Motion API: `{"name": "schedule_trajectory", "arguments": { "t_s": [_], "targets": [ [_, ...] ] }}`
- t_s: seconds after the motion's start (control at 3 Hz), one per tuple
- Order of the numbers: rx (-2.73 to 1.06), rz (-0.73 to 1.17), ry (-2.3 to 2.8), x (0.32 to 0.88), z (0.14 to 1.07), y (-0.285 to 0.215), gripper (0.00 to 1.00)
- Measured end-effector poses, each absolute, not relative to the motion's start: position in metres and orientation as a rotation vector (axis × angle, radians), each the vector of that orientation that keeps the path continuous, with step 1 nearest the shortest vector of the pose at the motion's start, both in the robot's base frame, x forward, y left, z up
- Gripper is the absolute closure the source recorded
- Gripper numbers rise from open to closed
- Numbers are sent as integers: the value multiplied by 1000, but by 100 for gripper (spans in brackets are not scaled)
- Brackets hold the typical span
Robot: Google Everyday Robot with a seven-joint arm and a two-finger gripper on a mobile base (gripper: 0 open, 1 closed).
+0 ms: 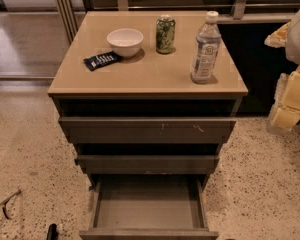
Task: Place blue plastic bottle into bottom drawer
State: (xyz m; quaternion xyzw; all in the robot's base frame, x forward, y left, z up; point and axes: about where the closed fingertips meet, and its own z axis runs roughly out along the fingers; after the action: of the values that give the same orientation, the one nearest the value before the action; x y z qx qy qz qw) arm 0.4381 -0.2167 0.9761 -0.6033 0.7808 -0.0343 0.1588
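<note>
The blue plastic bottle (205, 46), clear with a white cap and a pale label, stands upright near the right edge of the tan cabinet top (145, 76). The bottom drawer (147, 206) is pulled out towards the front, and its grey inside holds nothing. My gripper (291, 91), white and pale yellow, is at the right edge of the view, to the right of the cabinet and about level with the bottle. It is apart from the bottle and holds nothing that I can see.
A white bowl (125, 41), a green patterned can (165, 34) and a dark snack packet (102, 60) sit on the cabinet top left of the bottle. The top drawer (147, 129) and middle drawer (147, 164) are slightly out. Speckled floor surrounds the cabinet.
</note>
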Motion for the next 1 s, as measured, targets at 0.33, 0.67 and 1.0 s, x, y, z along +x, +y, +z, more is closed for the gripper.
{"name": "schedule_trajectory", "arguments": {
  "t_s": [0.33, 0.67, 1.0],
  "targets": [
    [-1725, -98, 2232, 438, 976, -217, 0],
    [-1691, -90, 2229, 457, 971, -217, 0],
    [-1654, -77, 2209, 490, 966, -217, 0]
  ]
}}
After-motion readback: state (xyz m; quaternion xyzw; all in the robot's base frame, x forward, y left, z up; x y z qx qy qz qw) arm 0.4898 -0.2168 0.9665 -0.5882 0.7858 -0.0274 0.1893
